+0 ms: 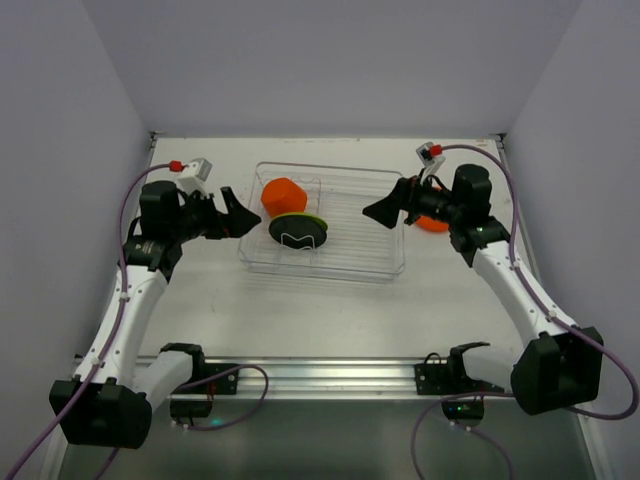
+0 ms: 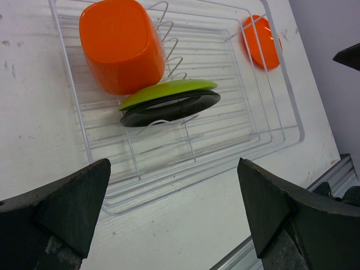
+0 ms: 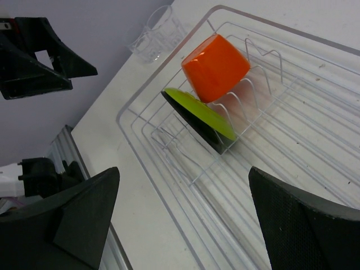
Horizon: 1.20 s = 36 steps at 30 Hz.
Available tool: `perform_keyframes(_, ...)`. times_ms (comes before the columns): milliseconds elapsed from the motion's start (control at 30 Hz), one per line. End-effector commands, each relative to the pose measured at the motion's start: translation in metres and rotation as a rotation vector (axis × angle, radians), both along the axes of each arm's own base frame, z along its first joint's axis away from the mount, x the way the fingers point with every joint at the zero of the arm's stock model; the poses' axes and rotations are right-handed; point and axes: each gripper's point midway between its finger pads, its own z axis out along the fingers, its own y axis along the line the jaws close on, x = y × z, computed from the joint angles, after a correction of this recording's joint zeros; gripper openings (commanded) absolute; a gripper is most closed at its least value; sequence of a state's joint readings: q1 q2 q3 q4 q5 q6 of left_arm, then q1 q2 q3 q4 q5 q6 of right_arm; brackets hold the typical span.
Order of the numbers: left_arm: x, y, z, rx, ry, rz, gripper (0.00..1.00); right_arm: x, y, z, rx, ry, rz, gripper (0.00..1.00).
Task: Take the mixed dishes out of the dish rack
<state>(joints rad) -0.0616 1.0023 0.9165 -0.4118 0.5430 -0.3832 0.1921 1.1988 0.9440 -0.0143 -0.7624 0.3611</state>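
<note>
The clear dish rack [image 1: 365,245] lies mid-table. In its left part an orange faceted cup [image 1: 283,195] leans on the wire dividers, with a lime-green plate [image 1: 315,219] and a black plate [image 1: 296,234] propped against it. An orange plate [image 1: 433,224] lies outside the rack's right end, partly behind my right gripper [image 1: 380,212]. That gripper is open and empty over the rack's right end. My left gripper [image 1: 242,212] is open and empty at the rack's left edge. Two clear tumblers stand on the table beyond the rack's corner.
The left wrist view shows the cup [image 2: 121,45], the lime plate [image 2: 169,91], the black plate [image 2: 171,108], the orange plate [image 2: 261,42] and the rack's rim [image 2: 112,205]. An aluminium rail [image 1: 320,375] runs along the near edge. Walls close in on three sides.
</note>
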Motion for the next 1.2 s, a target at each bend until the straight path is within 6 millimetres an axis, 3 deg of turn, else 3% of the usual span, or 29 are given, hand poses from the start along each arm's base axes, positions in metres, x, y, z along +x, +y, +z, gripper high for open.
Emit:
perform_keyframes(0,0.002,-0.006,0.03,-0.026,-0.071,-0.023,1.0,-0.006,0.008,0.013,0.0,-0.075,0.051,0.99)
perform_keyframes(133,0.0,-0.006,0.034,-0.029,-0.083,-0.023,1.0,-0.013,0.007,0.012,0.002,-0.087,0.049,0.99)
perform_keyframes(267,0.0,-0.005,0.035,-0.022,-0.098,-0.019,1.0,-0.02,0.004,0.024,0.032,-0.151,0.023,0.99)
perform_keyframes(467,0.001,-0.004,0.035,-0.017,-0.136,-0.019,1.0,-0.01,0.004,0.018,0.094,-0.089,-0.038,0.99)
perform_keyframes(600,0.001,-0.003,0.044,-0.015,-0.176,-0.014,1.0,-0.008,0.013,0.013,0.149,0.01,-0.001,0.99)
perform_keyframes(767,0.001,-0.003,0.045,-0.009,-0.184,-0.017,1.0,-0.005,0.024,0.006,0.189,0.004,0.063,0.99)
perform_keyframes(1167,-0.001,-0.004,0.041,-0.015,-0.172,-0.021,1.0,-0.02,0.069,-0.019,0.024,-0.008,0.202,0.99)
